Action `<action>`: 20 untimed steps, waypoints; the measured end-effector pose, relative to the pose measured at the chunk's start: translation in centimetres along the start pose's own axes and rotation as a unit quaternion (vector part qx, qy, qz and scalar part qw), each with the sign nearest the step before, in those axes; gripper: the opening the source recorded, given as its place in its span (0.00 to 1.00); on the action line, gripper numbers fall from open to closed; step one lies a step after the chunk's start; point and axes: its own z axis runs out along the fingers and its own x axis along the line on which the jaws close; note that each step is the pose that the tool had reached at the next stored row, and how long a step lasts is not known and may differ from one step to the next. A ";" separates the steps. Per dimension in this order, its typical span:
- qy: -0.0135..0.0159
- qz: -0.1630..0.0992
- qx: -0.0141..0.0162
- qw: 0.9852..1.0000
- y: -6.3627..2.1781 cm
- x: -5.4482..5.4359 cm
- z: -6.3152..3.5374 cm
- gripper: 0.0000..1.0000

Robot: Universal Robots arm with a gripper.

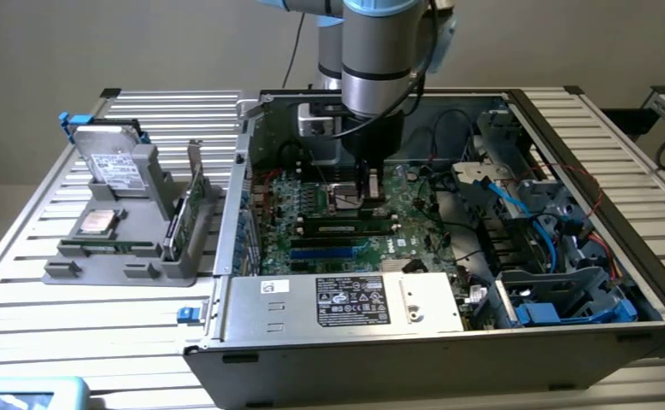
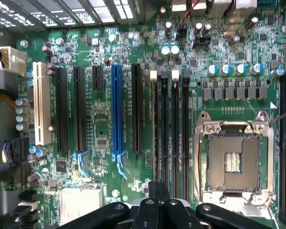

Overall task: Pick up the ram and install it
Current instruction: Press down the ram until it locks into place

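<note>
While the fingers (image 1: pixel 368 203) are closed together, the ram (image 1: pixel 351 228) sits seated just below them.

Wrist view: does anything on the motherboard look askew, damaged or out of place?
Nothing stands out. The motherboard looks intact, and its expansion and memory slots run straight and parallel. The CPU socket is bare, its frame sitting square. The gripper, shut, hangs over the near end of the memory slots.

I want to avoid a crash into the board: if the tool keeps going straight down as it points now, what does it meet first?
Probably the ram, seated in a motherboard slot beside the CPU socket, directly under the shut tool; depth is unclear.
</note>
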 end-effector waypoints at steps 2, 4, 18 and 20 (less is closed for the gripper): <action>0.000 0.000 0.000 1.000 0.92 0.0 -0.02 0.11; 0.000 0.000 0.000 1.000 1.78 0.1 -0.05 0.11; 0.000 0.000 0.000 1.000 4.75 0.2 -0.20 0.11; 0.000 0.000 0.000 1.000 4.79 0.2 -0.10 0.11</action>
